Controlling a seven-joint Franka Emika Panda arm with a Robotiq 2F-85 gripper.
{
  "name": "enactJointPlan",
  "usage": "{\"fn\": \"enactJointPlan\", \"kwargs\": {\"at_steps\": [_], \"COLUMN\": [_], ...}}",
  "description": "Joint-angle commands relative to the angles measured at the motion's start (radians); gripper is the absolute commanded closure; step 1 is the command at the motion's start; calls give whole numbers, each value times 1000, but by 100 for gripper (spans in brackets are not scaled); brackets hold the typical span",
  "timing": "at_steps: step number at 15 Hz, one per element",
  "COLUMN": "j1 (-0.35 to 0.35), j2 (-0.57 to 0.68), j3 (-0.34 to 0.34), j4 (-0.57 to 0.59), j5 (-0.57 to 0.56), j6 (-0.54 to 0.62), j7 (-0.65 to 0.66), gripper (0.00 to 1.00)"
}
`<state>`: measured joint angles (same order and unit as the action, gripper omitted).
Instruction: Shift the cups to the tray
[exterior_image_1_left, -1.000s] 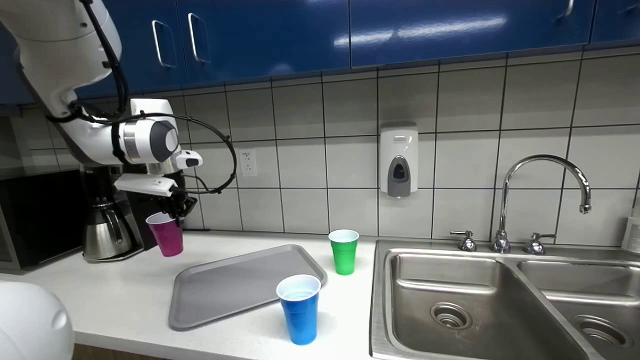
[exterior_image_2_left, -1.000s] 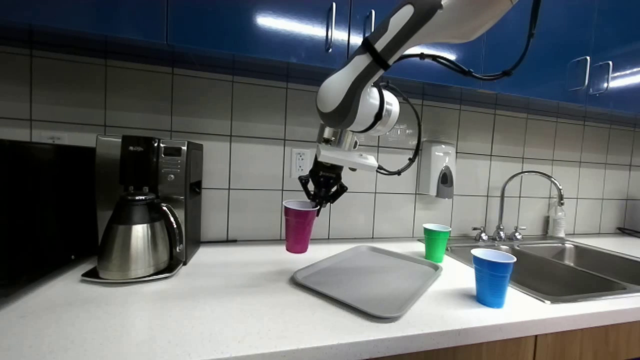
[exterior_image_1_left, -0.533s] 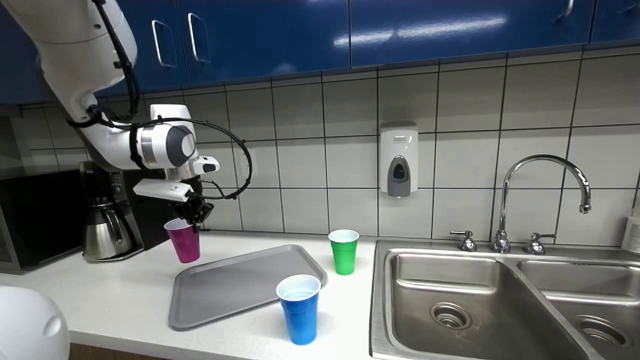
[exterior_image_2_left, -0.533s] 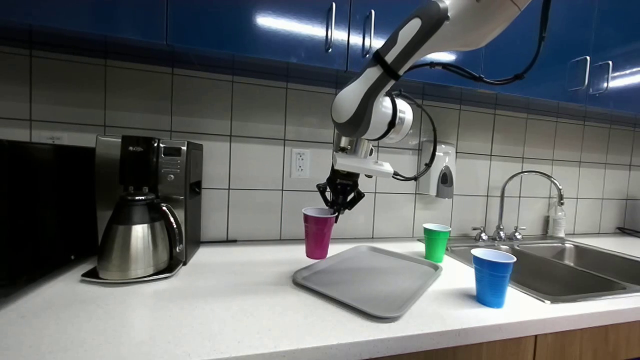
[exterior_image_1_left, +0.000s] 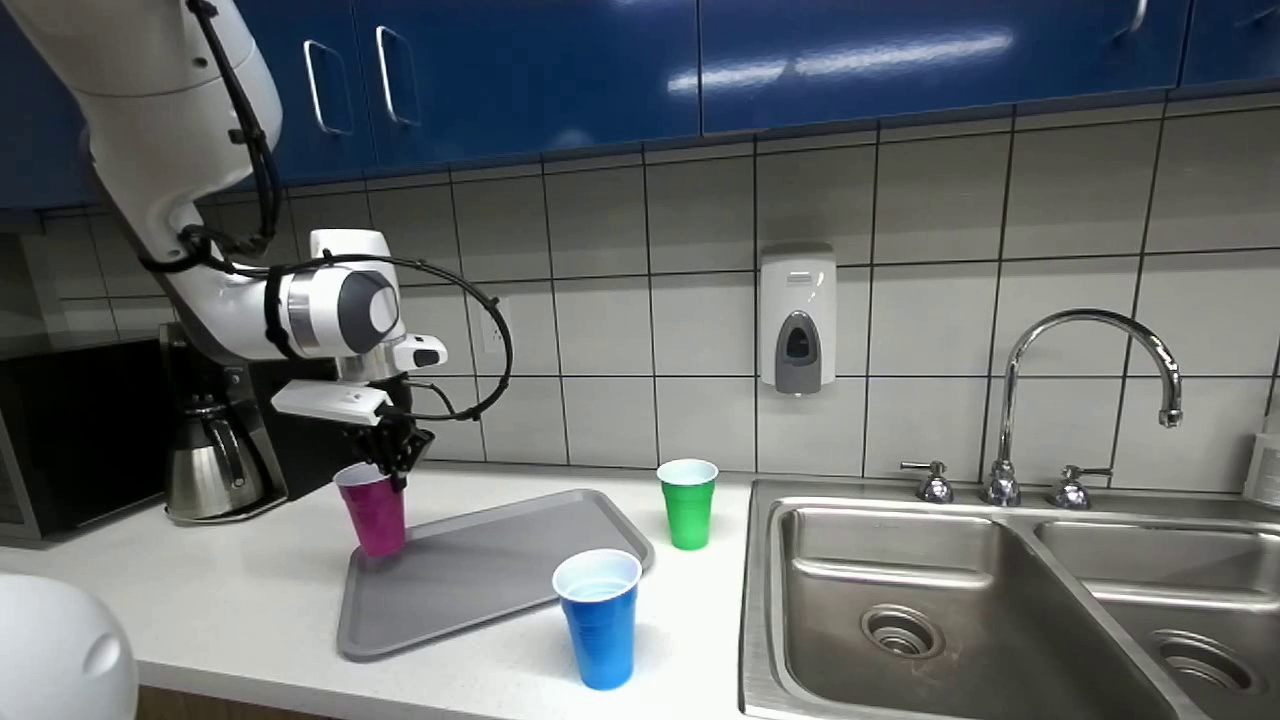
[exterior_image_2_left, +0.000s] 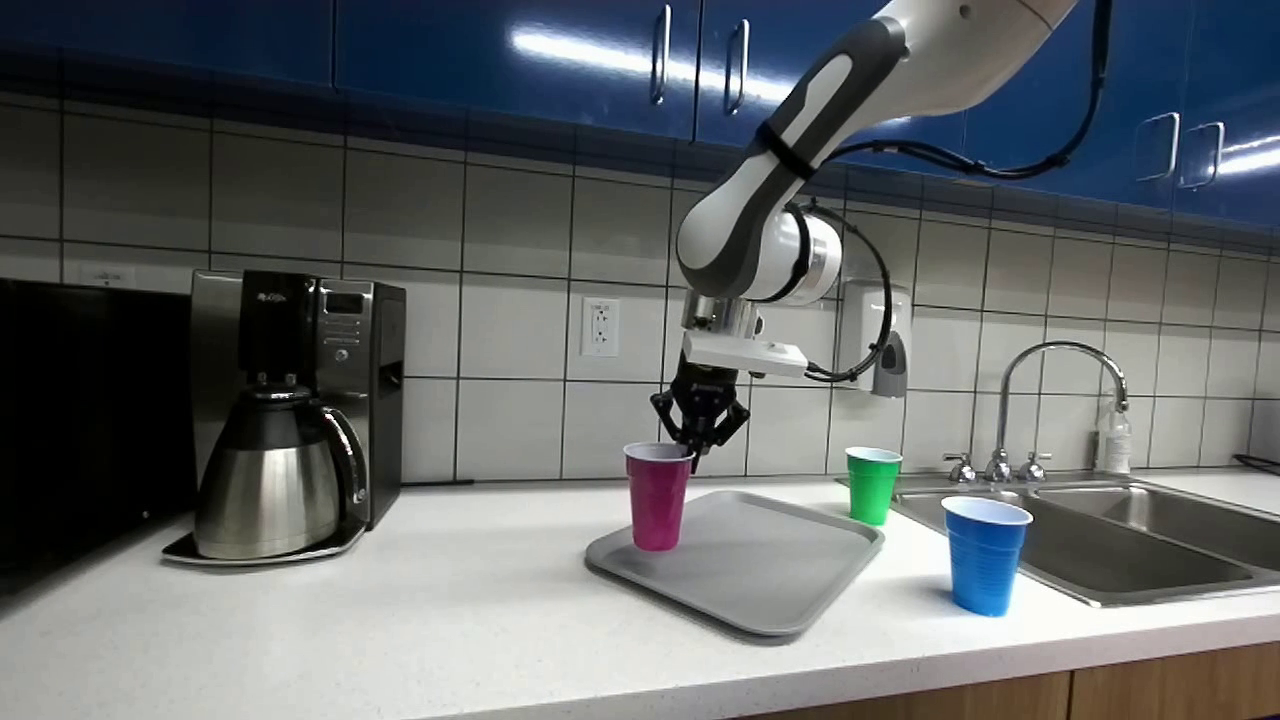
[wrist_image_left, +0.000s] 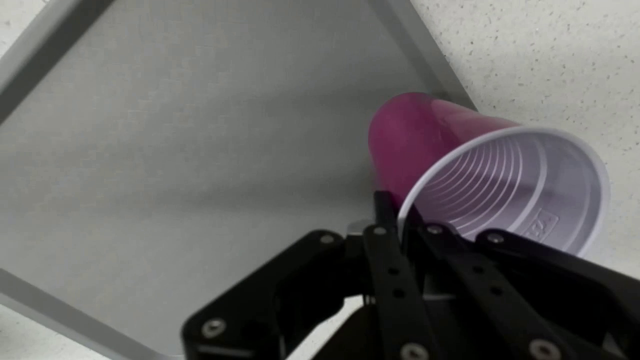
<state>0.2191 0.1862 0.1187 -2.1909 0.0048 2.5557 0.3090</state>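
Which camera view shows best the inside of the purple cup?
The wrist view: it looks straight into the purple cup and shows its ringed inner wall, though the gripper covers part. Both exterior views show the cup mainly from outside, with only a narrow pale oval of its inside.

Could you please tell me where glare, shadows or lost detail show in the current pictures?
In both exterior views, bright glare streaks the blue cabinets; in an exterior view, the black appliance at the left edge is too dark to show much detail; in the wrist view, soft shadow bands cross the tray beside the magenta cup, and the tool looks nearly black.
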Motion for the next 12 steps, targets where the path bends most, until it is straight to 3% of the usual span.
{"fn": "enactJointPlan", "kwargs": {"at_steps": [1, 12], "j1": [-16, -32], "j2": [-30, -26], "j3": [-3, -6], "j4": [-40, -72], "j5": [5, 33], "j6": [-3, -4], "j7": [-9, -18], "gripper": [99, 99]}}
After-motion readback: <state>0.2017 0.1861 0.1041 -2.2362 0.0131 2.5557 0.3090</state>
